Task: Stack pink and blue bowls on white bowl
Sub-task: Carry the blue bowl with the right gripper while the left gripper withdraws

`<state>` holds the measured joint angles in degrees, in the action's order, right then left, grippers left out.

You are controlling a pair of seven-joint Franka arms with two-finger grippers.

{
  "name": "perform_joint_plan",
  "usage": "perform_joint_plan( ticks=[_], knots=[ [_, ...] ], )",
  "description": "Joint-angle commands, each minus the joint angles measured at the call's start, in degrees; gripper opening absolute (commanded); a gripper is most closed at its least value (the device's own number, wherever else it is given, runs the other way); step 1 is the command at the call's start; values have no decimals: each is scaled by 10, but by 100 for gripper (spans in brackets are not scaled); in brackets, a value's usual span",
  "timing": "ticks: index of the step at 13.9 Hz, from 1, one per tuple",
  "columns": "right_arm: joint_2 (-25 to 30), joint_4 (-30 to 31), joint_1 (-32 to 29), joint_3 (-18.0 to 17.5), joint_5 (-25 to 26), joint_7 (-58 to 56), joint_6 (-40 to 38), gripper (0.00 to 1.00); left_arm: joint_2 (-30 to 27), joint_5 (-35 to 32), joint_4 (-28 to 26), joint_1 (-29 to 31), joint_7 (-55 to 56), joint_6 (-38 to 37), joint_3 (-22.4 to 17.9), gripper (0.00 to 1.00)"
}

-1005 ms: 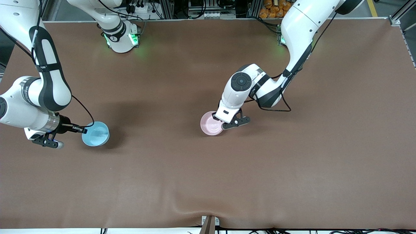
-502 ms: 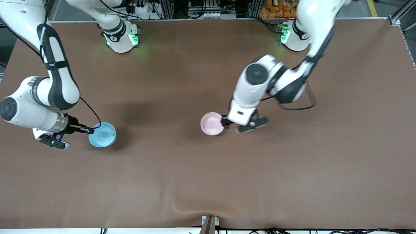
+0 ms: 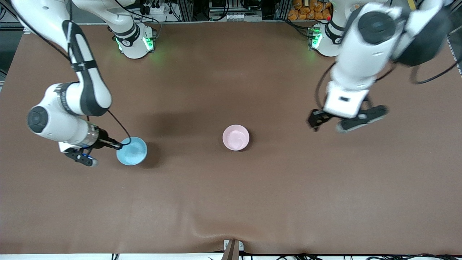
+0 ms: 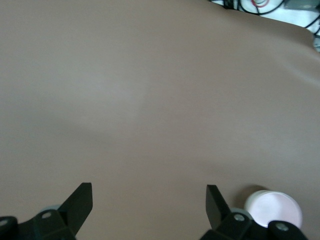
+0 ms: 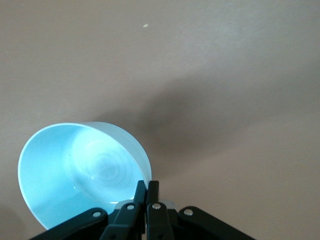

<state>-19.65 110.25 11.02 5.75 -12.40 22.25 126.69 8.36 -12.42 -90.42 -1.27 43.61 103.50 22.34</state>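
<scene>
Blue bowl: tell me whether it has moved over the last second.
Yes. Held at its rim by the right pincer, the blue bowl has travelled toward the pink bowl, which stayed put.

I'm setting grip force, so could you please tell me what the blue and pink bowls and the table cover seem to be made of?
Blue bowl: thin, glossy, soft highlights inside, probably plastic or melamine, possibly glazed ceramic.
Pink bowl: same smooth sheen, likely the same material.
Table cover: brown, matte and slightly wrinkled near the front edge, so apparently a soft leatherette or rubber mat.

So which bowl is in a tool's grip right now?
The blue bowl: the right tool pinches its rim. The pink bowl sits free; the left tool hangs open.
</scene>
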Motion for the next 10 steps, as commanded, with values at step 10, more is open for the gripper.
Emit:
perform_joint_plan(
  ticks=[10],
  knots=[
    [8,-34,188,2,-9,261,0,0,-54,108,46,104,-274,-65,-67,100]
  ],
)
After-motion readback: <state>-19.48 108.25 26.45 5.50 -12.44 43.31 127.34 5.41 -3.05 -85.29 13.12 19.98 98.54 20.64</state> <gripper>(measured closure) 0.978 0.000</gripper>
